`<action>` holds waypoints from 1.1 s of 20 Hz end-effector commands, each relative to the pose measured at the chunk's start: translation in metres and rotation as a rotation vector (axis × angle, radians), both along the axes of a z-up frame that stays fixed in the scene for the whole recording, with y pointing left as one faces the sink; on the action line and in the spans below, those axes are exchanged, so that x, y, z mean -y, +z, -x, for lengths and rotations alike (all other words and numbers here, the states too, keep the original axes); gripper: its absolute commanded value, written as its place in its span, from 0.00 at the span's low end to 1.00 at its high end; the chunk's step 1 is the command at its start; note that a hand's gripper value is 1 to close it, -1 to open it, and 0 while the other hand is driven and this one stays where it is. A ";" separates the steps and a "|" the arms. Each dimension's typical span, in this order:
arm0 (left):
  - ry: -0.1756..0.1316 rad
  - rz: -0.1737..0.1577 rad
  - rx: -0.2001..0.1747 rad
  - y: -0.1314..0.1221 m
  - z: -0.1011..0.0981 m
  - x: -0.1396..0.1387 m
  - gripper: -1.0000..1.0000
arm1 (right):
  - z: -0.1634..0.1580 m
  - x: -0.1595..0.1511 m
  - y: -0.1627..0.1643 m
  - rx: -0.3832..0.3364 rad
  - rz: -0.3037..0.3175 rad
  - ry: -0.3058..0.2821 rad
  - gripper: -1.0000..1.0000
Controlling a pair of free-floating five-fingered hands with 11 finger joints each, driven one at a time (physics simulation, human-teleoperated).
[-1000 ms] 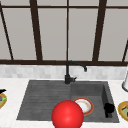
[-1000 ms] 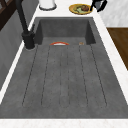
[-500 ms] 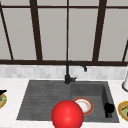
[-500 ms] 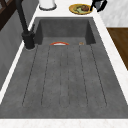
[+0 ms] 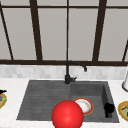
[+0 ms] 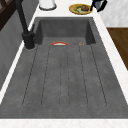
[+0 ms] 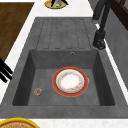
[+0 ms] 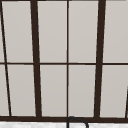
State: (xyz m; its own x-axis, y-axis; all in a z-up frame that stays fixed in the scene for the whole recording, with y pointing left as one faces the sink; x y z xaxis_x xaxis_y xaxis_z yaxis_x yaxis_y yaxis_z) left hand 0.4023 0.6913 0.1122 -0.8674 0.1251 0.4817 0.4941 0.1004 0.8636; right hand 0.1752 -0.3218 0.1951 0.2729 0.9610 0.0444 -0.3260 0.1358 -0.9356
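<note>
In the front view nothing has shifted since a second ago: the right hand [image 5: 109, 109] hangs above the sink's front right edge, away from the red-rimmed plate [image 5: 84, 106]; I cannot tell its fingers. The left hand [image 5: 2, 92], equally unreadable, sits over a food dish [image 5: 2, 100]. In the right side view, the plate [image 7: 70, 81] lies flat in the basin.

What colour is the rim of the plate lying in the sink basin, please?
Red-orange rim around a white centre on the plate, clearest in the right side view.
</note>
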 end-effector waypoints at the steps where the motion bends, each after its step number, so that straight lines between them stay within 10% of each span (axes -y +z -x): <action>1: 0.007 0.000 -0.007 -0.012 0.000 -0.016 0.00 | 0.000 0.000 0.000 0.000 0.000 0.000 0.50; 2: 0.017 0.010 -0.011 -0.014 0.000 -0.026 1.00 | 0.000 0.000 0.000 0.000 0.000 0.000 0.50; 9: -0.045 0.056 0.116 -0.004 -0.005 -0.044 1.00 | 0.000 0.000 0.000 0.000 0.000 0.000 0.50; 15: -0.003 0.100 0.144 0.003 -0.011 -0.039 1.00 | 0.000 0.000 0.000 0.000 0.000 0.000 0.50; 22: -0.063 0.123 0.184 0.025 0.000 -0.030 1.00 | 0.000 0.000 0.000 0.000 0.000 0.000 0.50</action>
